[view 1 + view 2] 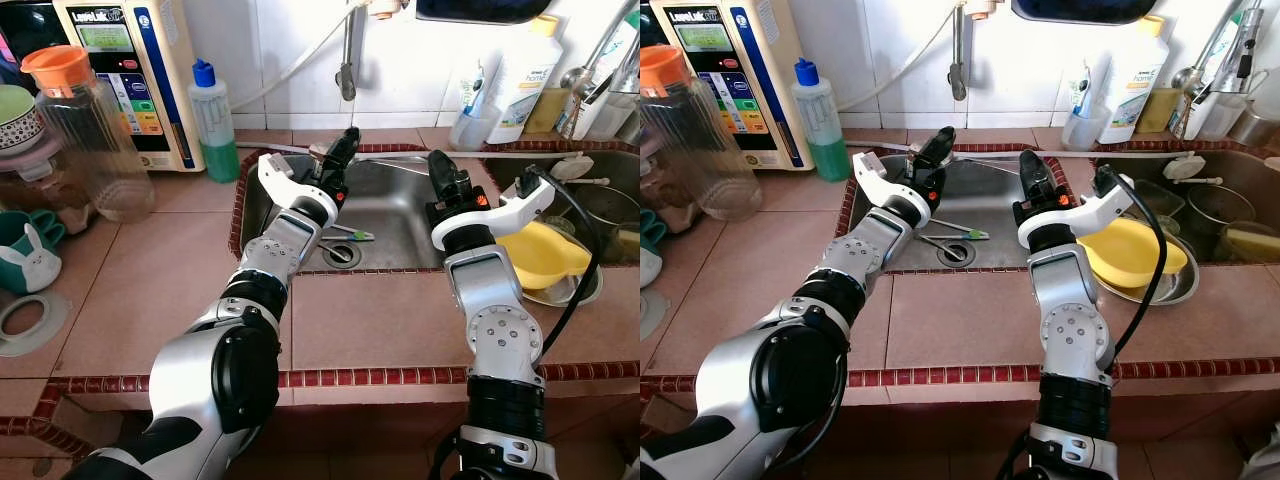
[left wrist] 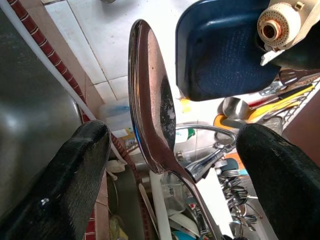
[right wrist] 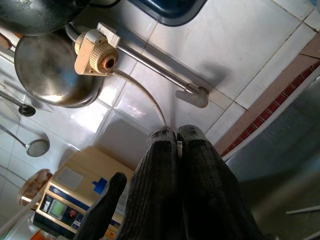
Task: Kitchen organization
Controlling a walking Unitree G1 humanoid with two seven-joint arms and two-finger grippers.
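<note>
Spoon [image 2: 150, 105] | bowl left, handle right, seemingly level | right pincer

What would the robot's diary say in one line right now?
left gripper: over steel sink, jaws open around long metal spoon | right gripper: over sink, jaws shut, holding the spoon's handle end

Glossy metal spoon [image 2: 150, 110] (smudged bowl), dull steel sink [image 1: 395, 205], matt terracotta tile counter [image 1: 170, 270], shiny yellow plastic bowl [image 1: 545, 255]

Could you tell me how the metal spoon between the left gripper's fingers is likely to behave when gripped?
The spoon is polished metal, so probably stiff but slippery. Its thin handle may pivot between the left gripper fingers, which stand apart around it. It looks light.
</note>
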